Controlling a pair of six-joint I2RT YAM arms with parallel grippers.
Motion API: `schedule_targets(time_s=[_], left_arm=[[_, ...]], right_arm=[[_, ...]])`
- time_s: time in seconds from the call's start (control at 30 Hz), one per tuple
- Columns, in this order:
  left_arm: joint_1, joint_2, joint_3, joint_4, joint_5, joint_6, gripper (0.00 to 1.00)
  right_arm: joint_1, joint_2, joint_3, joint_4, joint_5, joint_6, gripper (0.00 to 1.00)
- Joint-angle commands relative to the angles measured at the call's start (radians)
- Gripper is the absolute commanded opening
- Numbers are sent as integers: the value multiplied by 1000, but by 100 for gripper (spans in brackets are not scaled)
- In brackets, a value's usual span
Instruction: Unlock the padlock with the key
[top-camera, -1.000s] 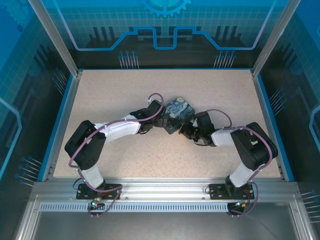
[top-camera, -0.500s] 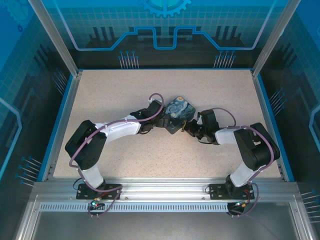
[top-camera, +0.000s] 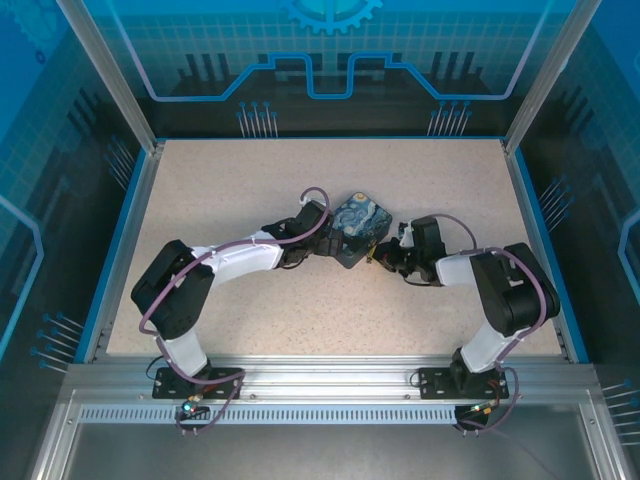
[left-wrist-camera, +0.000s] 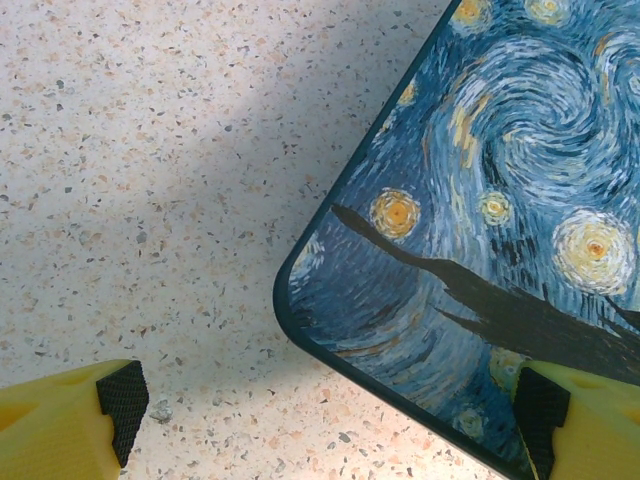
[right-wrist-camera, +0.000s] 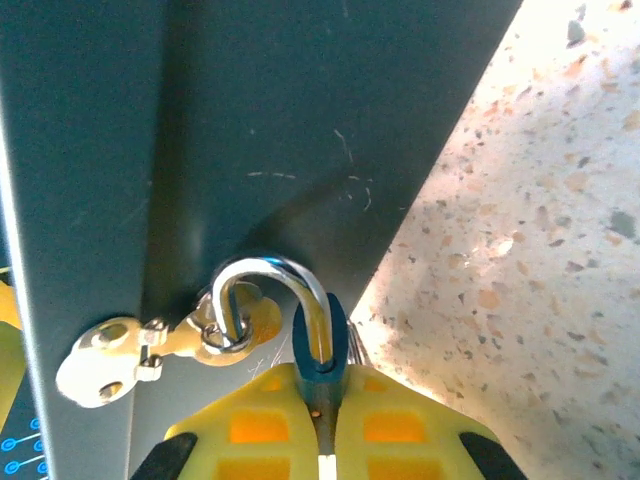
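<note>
1. At the near edge of the speckled desk (top-camera: 300, 320), both arm bases are bolted to a metal rail (top-camera: 330, 385). The left arm (top-camera: 230, 262) and the right arm (top-camera: 495, 285) bend inward toward the middle of the desk.
2. The right gripper (right-wrist-camera: 320, 385) is clenched on the padlock (right-wrist-camera: 320, 348). Its yellow fingers (right-wrist-camera: 262, 425) press together and pinch the small teal body between their tips.
3. The padlock hangs against the dark side wall of the tin (top-camera: 360, 222), on the tin's near-right side. Its silvery shackle (right-wrist-camera: 262, 268) arches up from the body and passes through a small ring on a pale metal latch (right-wrist-camera: 110, 362) fixed to that wall. I cannot tell whether the shackle is locked.
4. A thin wire loop (right-wrist-camera: 357, 345) shows just beside the teal body on the right, but I cannot make out what it is.
5. The left gripper (left-wrist-camera: 330, 425) is released, with its fingers spread wide. One black pad (left-wrist-camera: 122, 402) hangs over bare desk and the other is at the edge of the tin's painted lid. A rounded corner of the lid lies between them. I cannot tell whether either pad touches the tin.
6. From above, the tin lies near the middle of the desk, turned on a diagonal. The left gripper is at its left side and the right gripper is at its near-right side.
7. Beyond the tin, the desk runs to its far edge under a blue frame (top-camera: 330, 138).
</note>
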Motion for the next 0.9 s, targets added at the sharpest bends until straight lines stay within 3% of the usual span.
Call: schedule_targets(time_s=[0.0,0.27,0.7,0.87], left_arm=[[-1,50,-38,-148,5,41,95],[-1,52,-32,-154,7,43,94],[-1,52,-42,-150,9,48,94],[0,51,-43,-149,15,50,94]], right_arm=[[-29,44,-26,63,-28,42,0],[-44,50,27,-70,-39,-39,0],[-121,67,32,4,-109,-14,0],[-148,65,90,-126,-125,-75,0]])
